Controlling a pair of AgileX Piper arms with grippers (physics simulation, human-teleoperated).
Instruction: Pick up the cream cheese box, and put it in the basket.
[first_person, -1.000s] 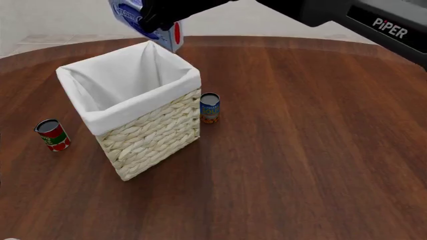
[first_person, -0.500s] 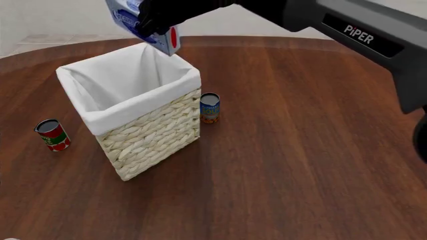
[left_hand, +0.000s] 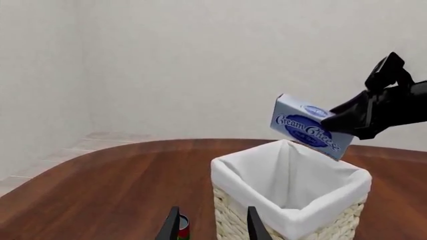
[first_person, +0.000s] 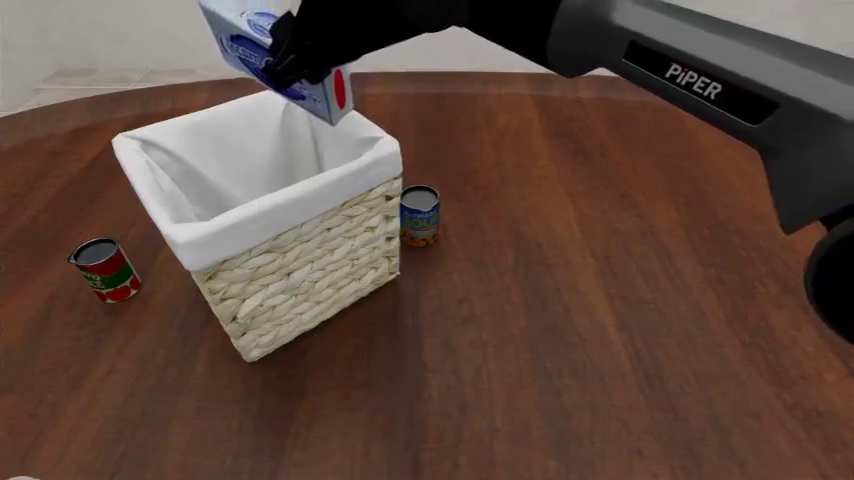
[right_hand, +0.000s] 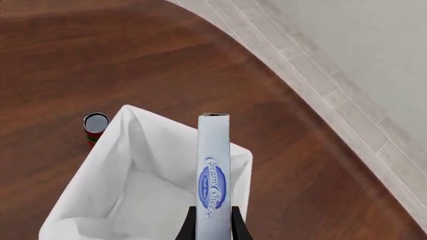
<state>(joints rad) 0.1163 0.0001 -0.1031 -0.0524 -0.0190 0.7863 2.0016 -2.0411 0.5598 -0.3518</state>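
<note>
The cream cheese box (first_person: 247, 40) hangs tilted in the air above the far corner of the basket (first_person: 300, 270), its red end pointing down. My right gripper (first_person: 300, 50) is shut on it. From the right wrist, the box (right_hand: 213, 175) stands edge-on between the fingers, over the white liner of the basket (right_hand: 133, 200). In the left wrist view, the box (left_hand: 308, 127) sits just above the basket's rim (left_hand: 230, 172) without touching it. My left gripper (left_hand: 212, 227) is open and holds nothing; it is low and short of the basket.
A red can (first_person: 107, 270) stands left of the basket on the brown table. A small blue-and-orange can (first_person: 419, 215) stands close to the basket's right side. The table's curved far edge (first_person: 561, 80) lies behind the basket, with pale floor beyond.
My right arm has swung further left, carrying the cream cheese box left and slightly lower, from behind the basket's far corner to above it. The basket and cans have not moved.
</note>
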